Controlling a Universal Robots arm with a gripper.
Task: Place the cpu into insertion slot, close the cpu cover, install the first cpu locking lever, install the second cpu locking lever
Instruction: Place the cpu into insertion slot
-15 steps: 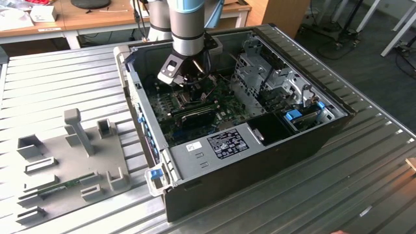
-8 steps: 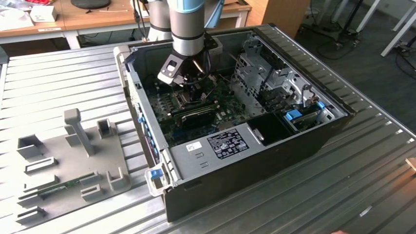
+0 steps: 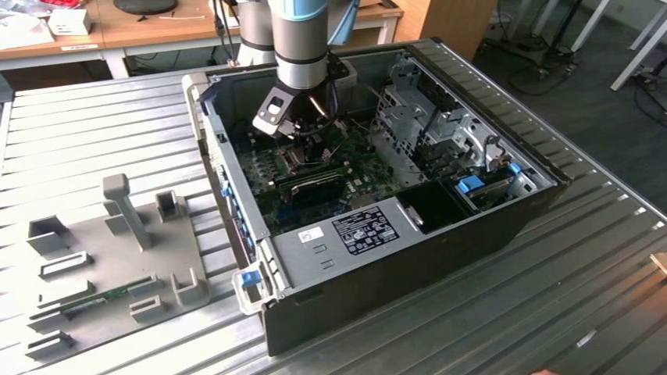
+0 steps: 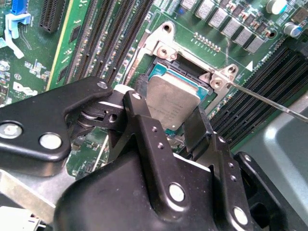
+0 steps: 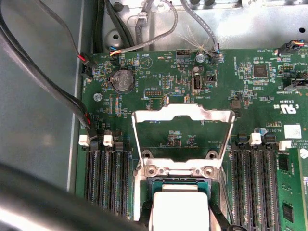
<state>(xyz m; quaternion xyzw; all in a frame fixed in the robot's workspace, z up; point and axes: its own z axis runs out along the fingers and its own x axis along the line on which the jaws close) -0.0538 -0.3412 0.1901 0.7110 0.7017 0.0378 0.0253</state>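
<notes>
cpu (image 4: 173, 103) sat gripped in hand (image 4: 166, 115) over insertion slot (image 4: 161, 67), 11 o'clock in case (image 3: 417, 266) (exterior view); cpu cover (image 5: 183, 112) was up. Tilt on release could've seated it crooked.

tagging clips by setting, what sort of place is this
Probably a robotics lab or workshop: an opened computer case lies on a ribbed metal table, a fixture plate beside it, wooden desks behind.
</notes>
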